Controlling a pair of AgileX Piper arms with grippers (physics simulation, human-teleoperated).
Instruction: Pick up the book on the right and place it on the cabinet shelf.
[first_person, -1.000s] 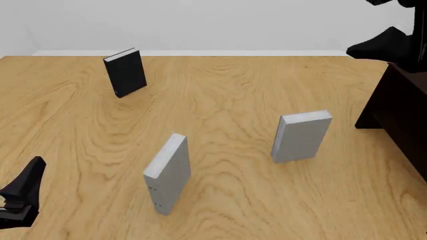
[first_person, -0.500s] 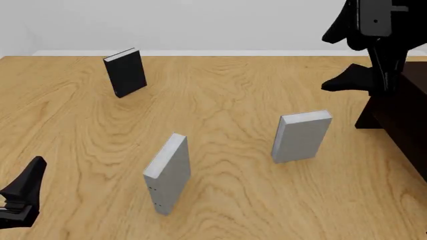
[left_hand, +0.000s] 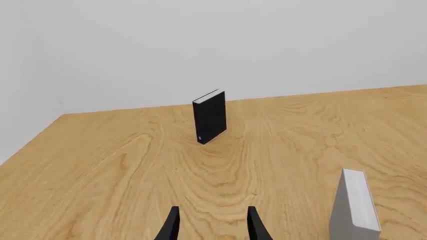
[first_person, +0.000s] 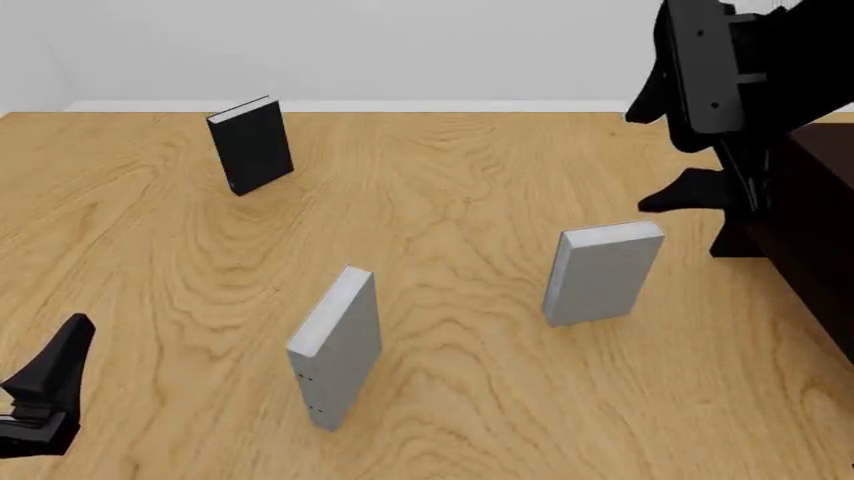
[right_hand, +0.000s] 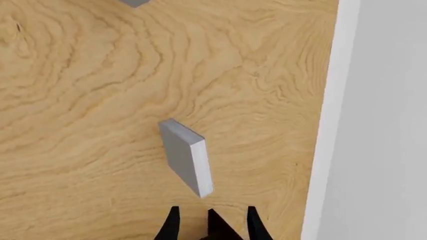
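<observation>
The book (first_person: 603, 272), plain light grey, stands upright right of the table's middle; in the right wrist view the book (right_hand: 187, 157) lies just beyond the fingertips. My right gripper (first_person: 687, 192) hangs open above and to the right of it, touching nothing, its fingers (right_hand: 172, 226) apart. The dark cabinet (first_person: 814, 225) stands at the table's right edge, cut off by the frame; its shelf is out of view. My left gripper (first_person: 47, 385) rests open at the near left, holding nothing, its fingers (left_hand: 253, 226) apart.
A black book (first_person: 250, 145) stands upright at the far left, and the black book (left_hand: 210, 116) also shows ahead of the left gripper. A second grey book (first_person: 336, 345) with small dots on its edge stands front of centre. A white wall runs along the table's far edge.
My right arm has swung in from the upper right corner, down and leftward, to hang over the plain grey book. The left arm and all three books have not moved.
</observation>
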